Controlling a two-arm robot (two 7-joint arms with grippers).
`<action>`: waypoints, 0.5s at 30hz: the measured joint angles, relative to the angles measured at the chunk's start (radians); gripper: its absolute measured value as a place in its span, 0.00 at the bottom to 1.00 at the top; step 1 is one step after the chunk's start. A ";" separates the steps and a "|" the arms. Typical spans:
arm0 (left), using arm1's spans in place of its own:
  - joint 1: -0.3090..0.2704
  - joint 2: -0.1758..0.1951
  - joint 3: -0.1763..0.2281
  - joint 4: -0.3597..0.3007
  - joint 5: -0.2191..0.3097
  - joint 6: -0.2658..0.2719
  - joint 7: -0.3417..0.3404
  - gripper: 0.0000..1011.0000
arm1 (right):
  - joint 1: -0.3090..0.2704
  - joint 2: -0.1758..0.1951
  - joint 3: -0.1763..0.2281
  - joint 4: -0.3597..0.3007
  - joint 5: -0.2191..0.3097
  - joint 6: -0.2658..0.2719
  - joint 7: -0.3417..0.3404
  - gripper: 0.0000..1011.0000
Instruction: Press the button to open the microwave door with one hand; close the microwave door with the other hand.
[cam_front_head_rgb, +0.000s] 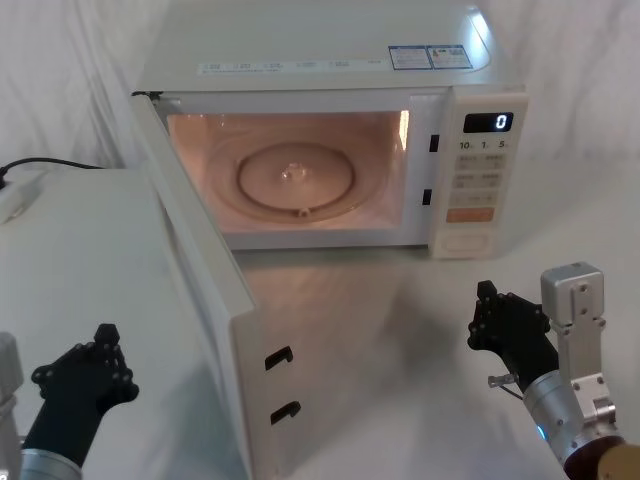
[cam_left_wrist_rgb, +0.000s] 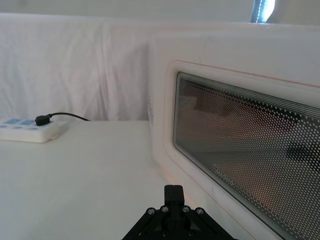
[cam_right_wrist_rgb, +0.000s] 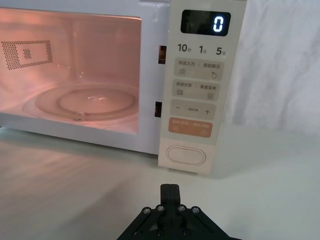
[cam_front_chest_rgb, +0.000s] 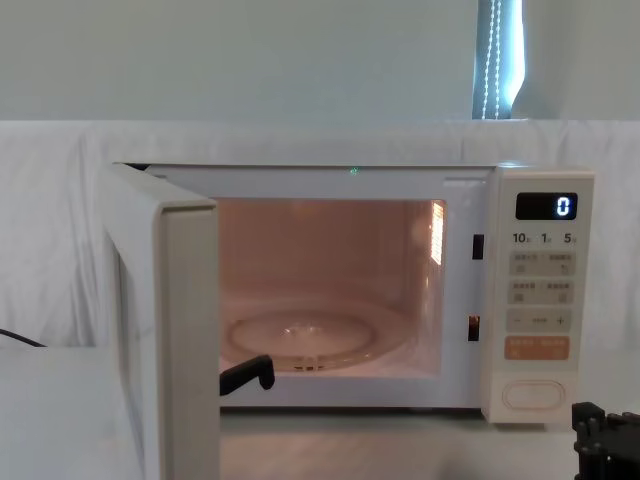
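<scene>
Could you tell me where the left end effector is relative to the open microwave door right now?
In the head view the left end effector sits low on the robot's left, outside the wide-open microwave door, facing its outer window side and apart from it.

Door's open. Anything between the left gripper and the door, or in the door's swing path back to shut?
Nothing visible. The left gripper sits outside the open microwave door, bare table between. The cavity opening holds just the glass turntable, seated inside.

We take this for a staged test room, not a kitchen: white cloth drapes the worktop (cam_front_head_rgb: 90, 250) and backdrop (cam_left_wrist_rgb: 75, 65), with a power strip (cam_left_wrist_rgb: 27, 131) lying loose.
</scene>
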 joint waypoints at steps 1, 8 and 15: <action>0.000 0.000 0.000 0.000 0.000 0.000 0.000 0.00 | 0.000 0.000 0.000 0.000 0.000 0.000 0.000 0.00; 0.030 -0.015 -0.045 -0.050 0.000 -0.041 -0.018 0.00 | 0.000 0.000 0.000 0.000 0.000 0.000 0.000 0.00; 0.051 -0.020 -0.072 -0.088 -0.017 -0.088 -0.066 0.00 | 0.000 0.000 0.000 0.000 0.000 0.000 0.000 0.00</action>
